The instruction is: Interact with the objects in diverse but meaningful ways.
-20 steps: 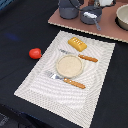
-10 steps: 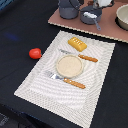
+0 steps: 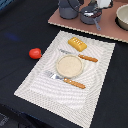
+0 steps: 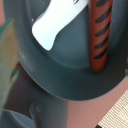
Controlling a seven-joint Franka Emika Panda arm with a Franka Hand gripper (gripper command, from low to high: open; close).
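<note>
A red tomato (image 3: 35, 53) lies on the dark table beside the striped placemat (image 3: 45, 82). A yellow-orange ridged bread block (image 3: 77, 44) lies on the mat's far part. My gripper (image 3: 103, 4) hangs over a grey pot (image 3: 91, 15) on the brown board, and its fingers are partly open. The wrist view looks straight into this pot (image 4: 60, 75). A reddish-brown sausage (image 4: 99, 35) with dark slanted marks lies in it. Beside it lies a white elongated item (image 4: 50, 25), perhaps the bottle, with no blue showing.
A round tan plate (image 3: 69, 65) sits mid-mat between a knife (image 3: 81, 56) and a fork (image 3: 66, 80), both orange-handled. A second grey pot (image 3: 67, 8) and a pale bowl (image 3: 123, 17) stand on the brown board (image 3: 107, 31) at the back.
</note>
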